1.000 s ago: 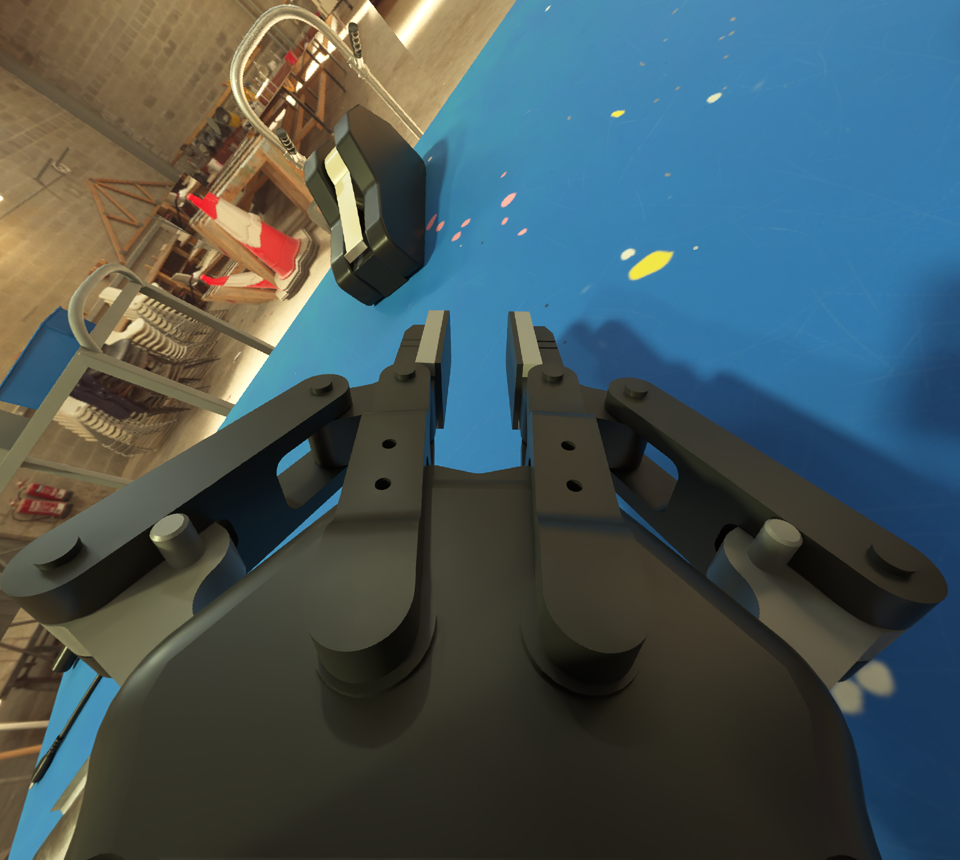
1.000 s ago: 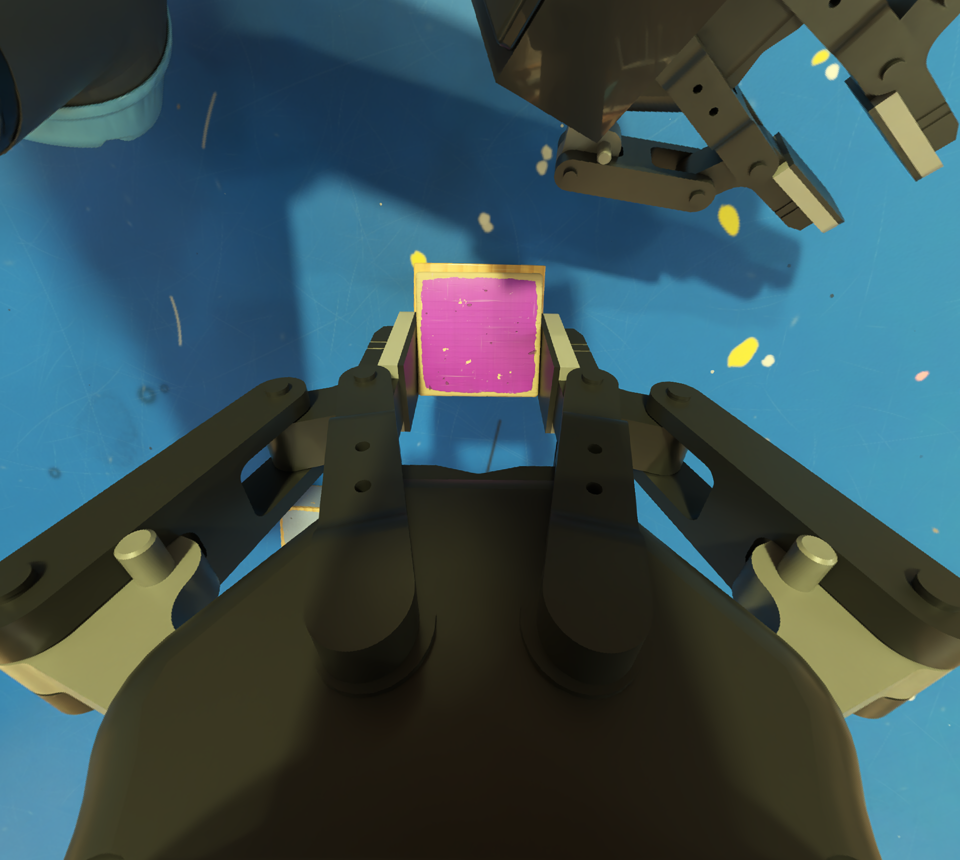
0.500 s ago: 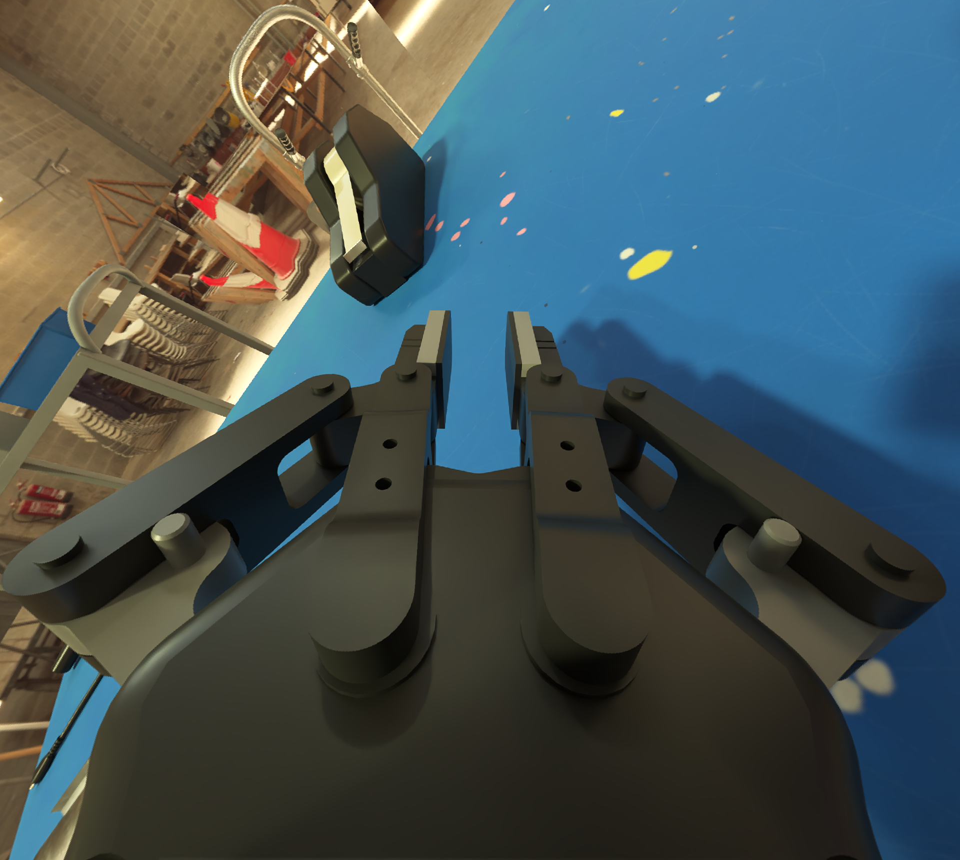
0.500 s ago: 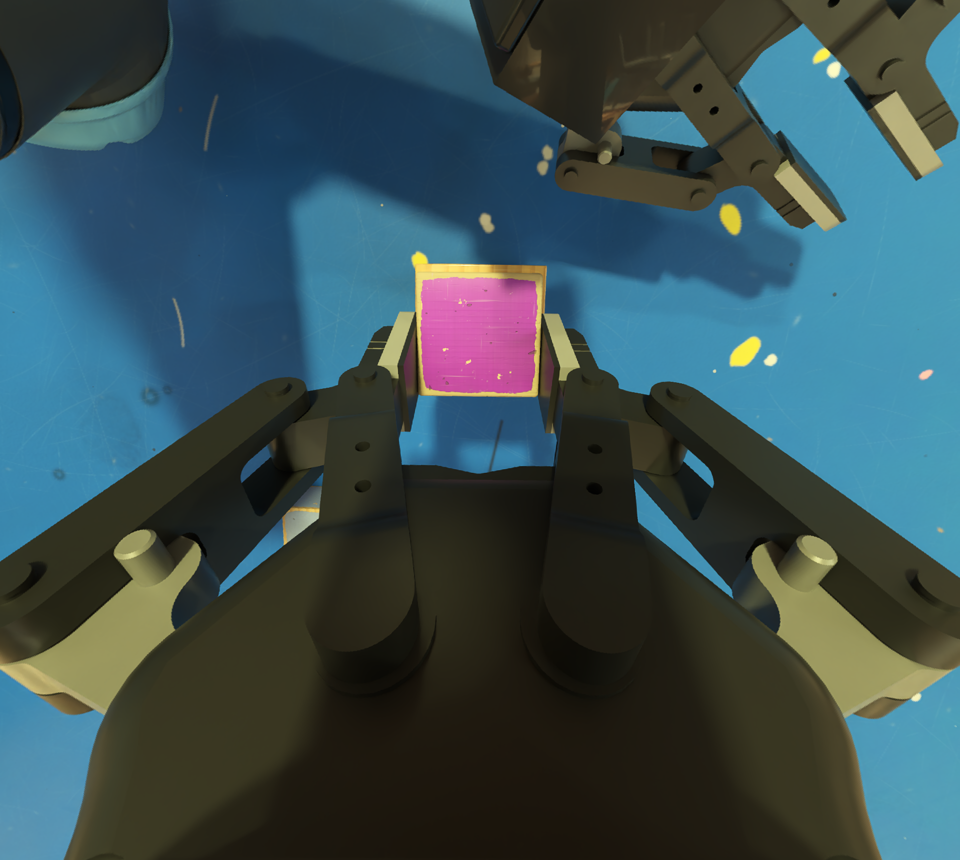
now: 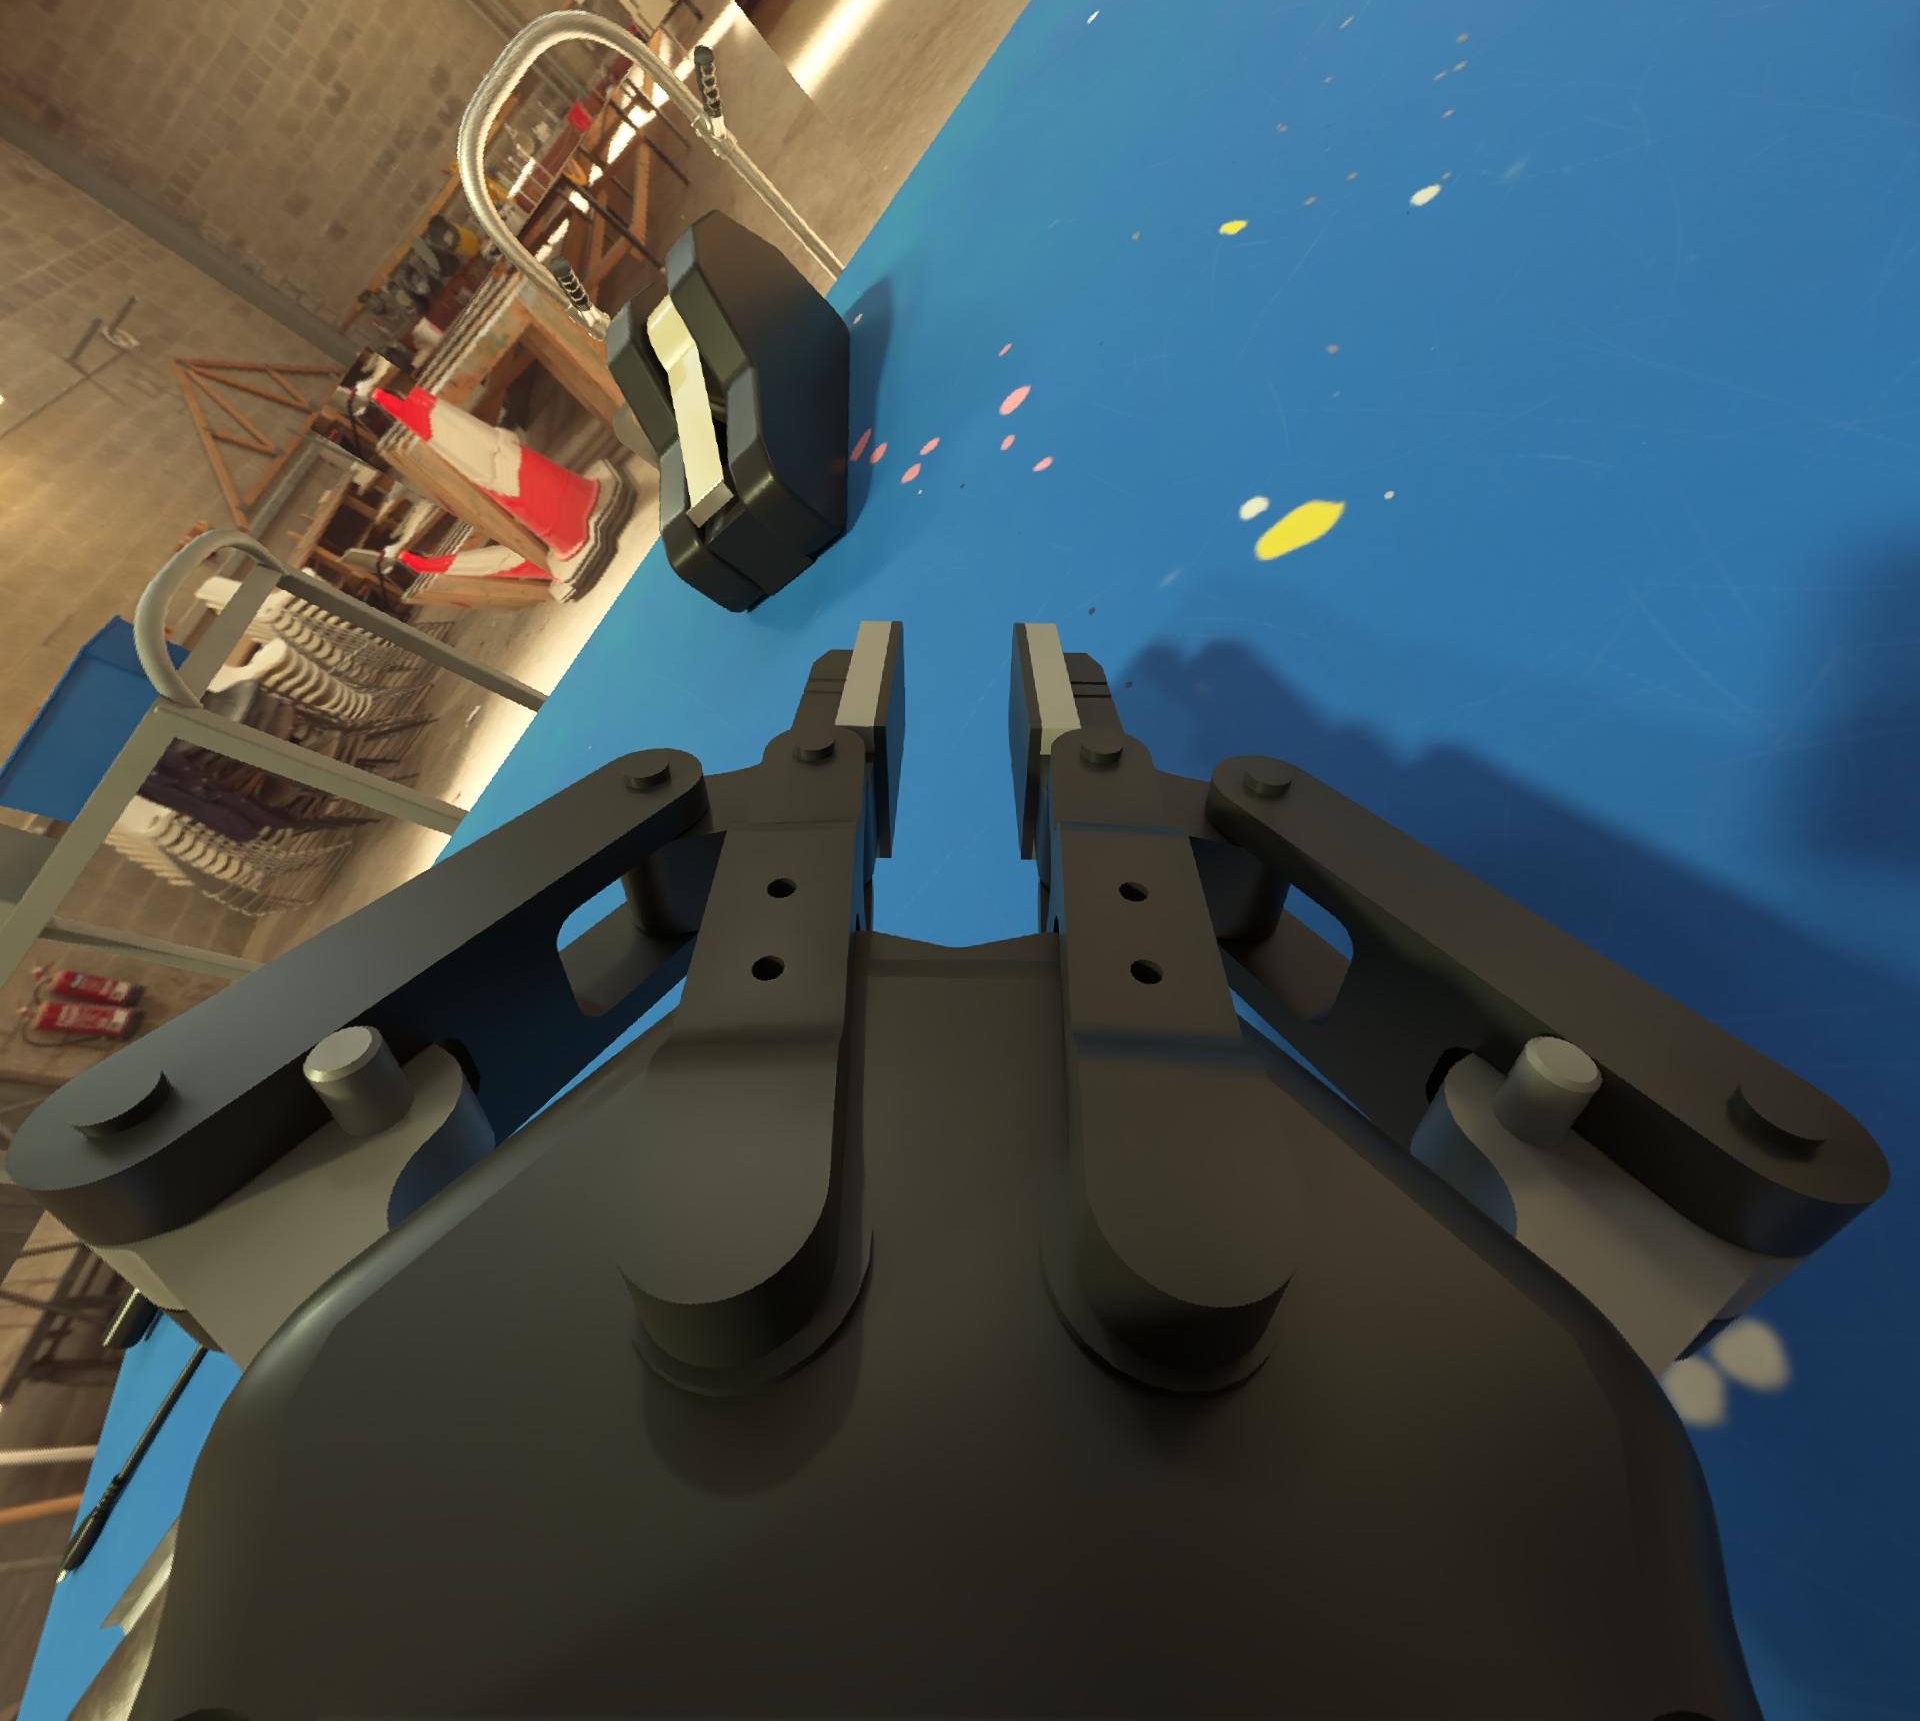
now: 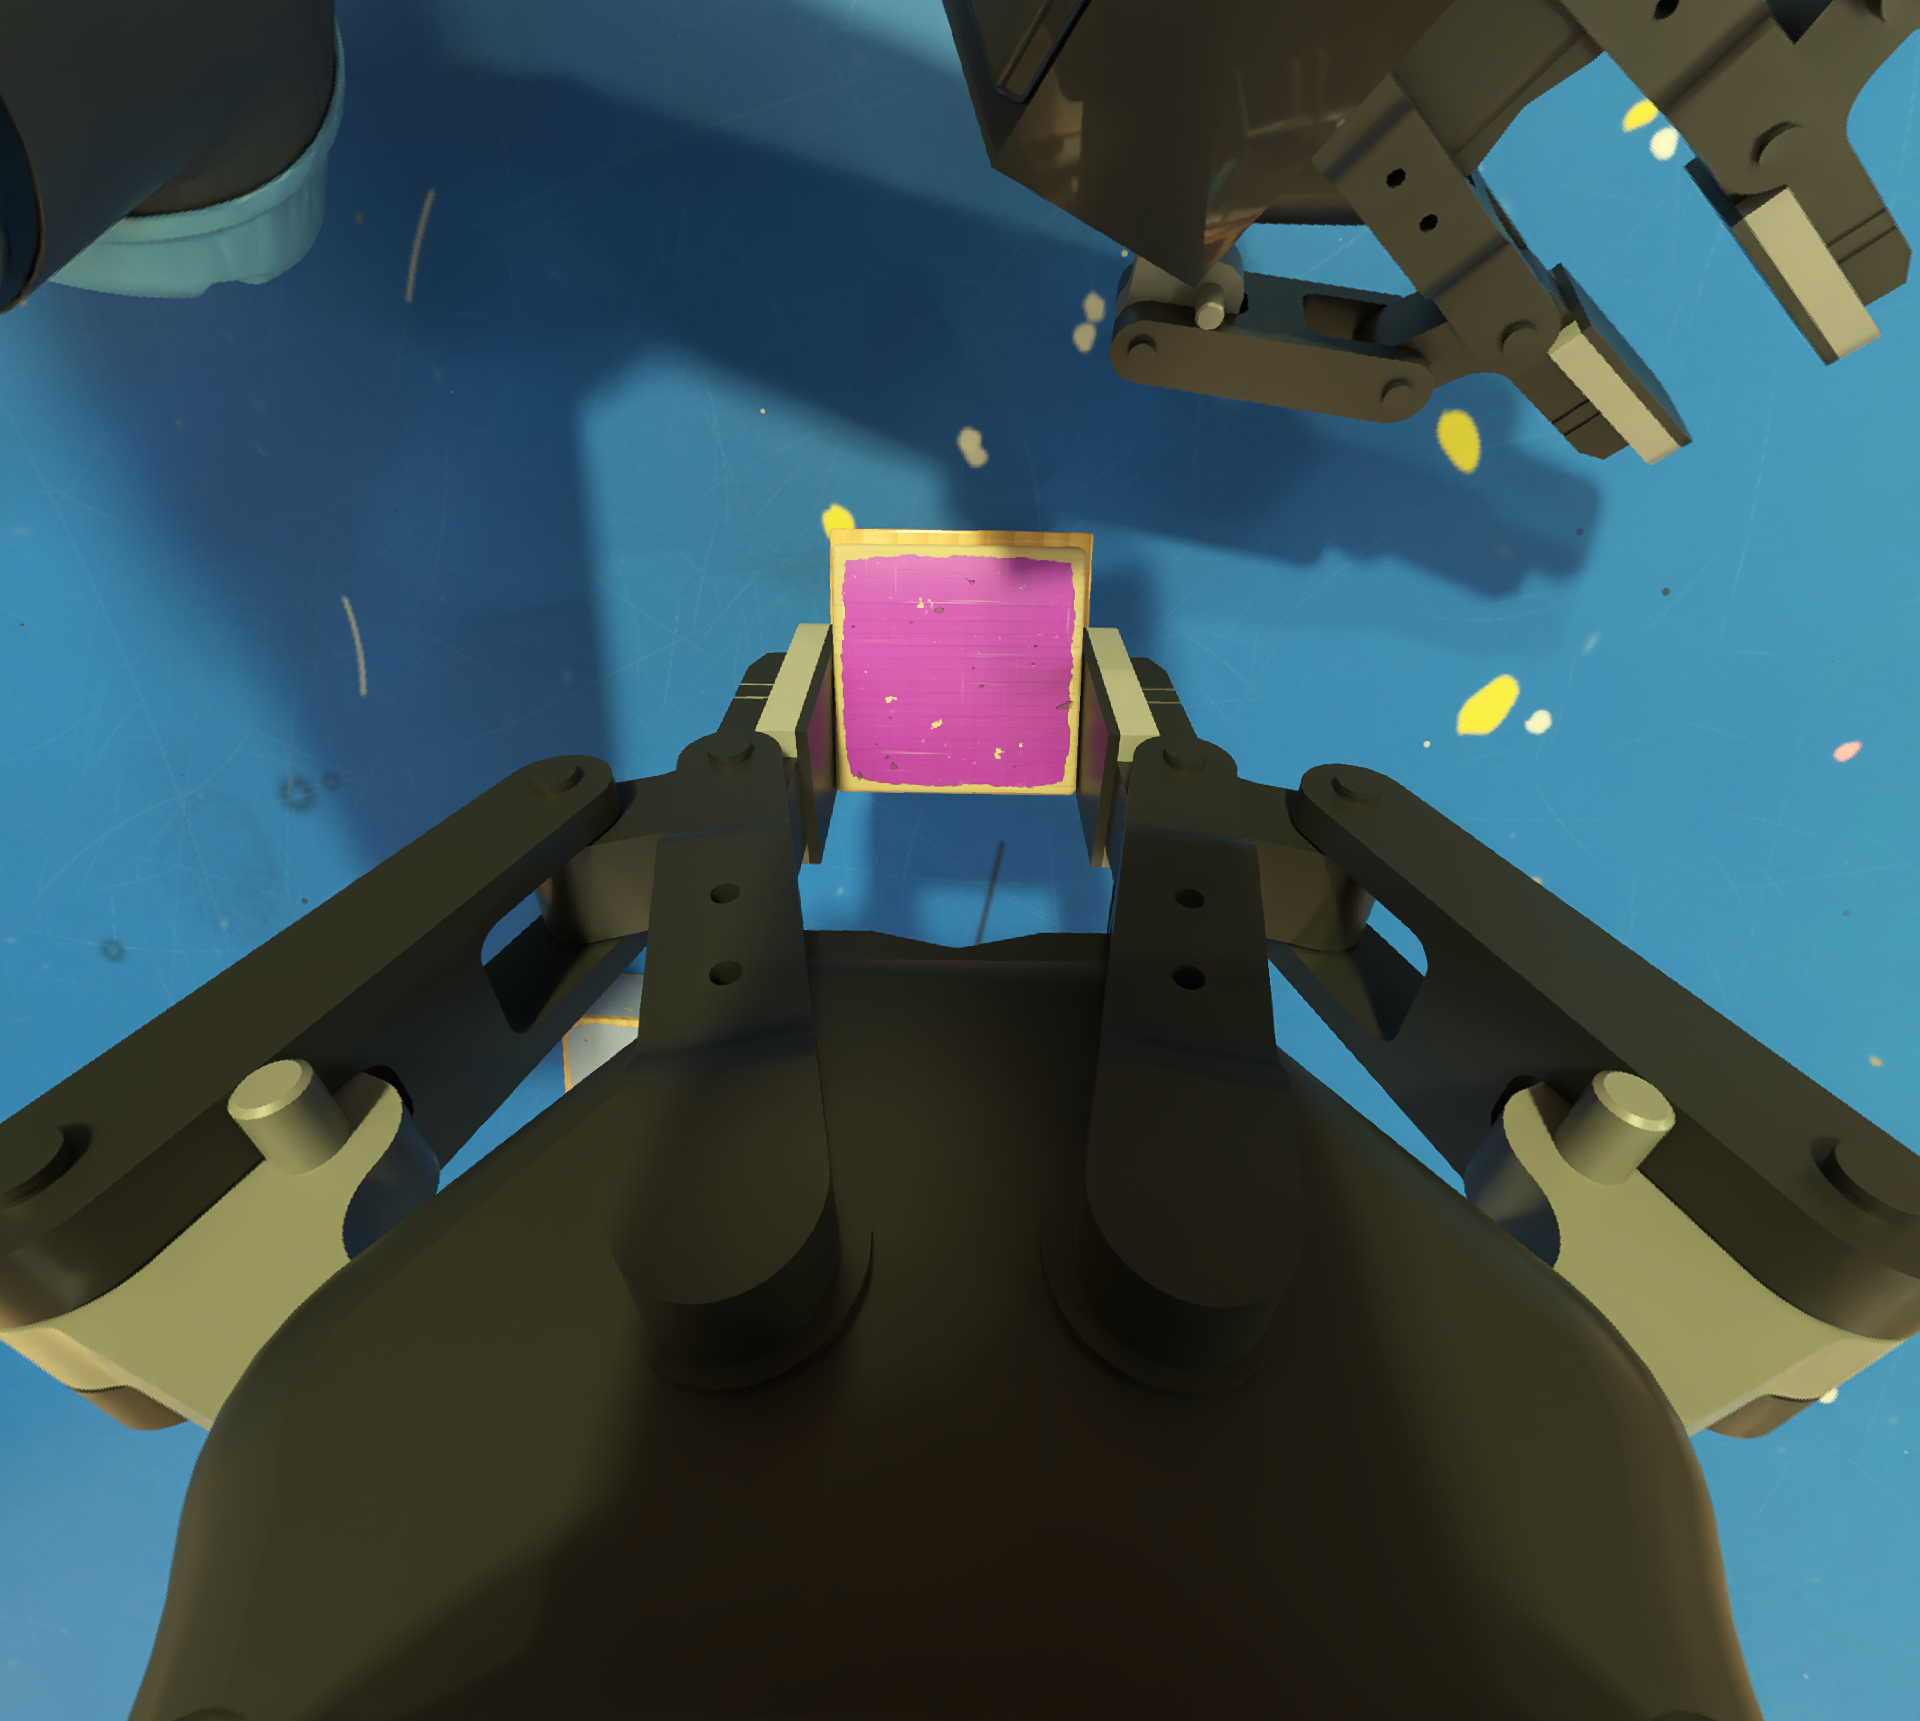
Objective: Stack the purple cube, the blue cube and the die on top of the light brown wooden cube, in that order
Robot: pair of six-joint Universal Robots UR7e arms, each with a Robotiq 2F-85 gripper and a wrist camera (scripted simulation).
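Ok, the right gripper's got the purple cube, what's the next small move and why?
Probably carry it toward the wooden cube, which neither view shows. The right gripper grips the purple cube by its sides above the blue table, with nothing under it. The left gripper is open and empty.

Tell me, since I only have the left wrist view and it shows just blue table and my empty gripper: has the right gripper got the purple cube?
Observer: Yes. In the right wrist view the right gripper is shut on the purple cube, with one finger on each side face.
Operator: Where is my left gripper from there?
Observer: The left gripper hangs beyond the cube, toward the upper right of that view, open and empty.
Operator: Any sign of the wooden cube?
Observer: None I can identify. Only a pale corner with an orange edge shows behind the right gripper's linkage, too hidden to name.
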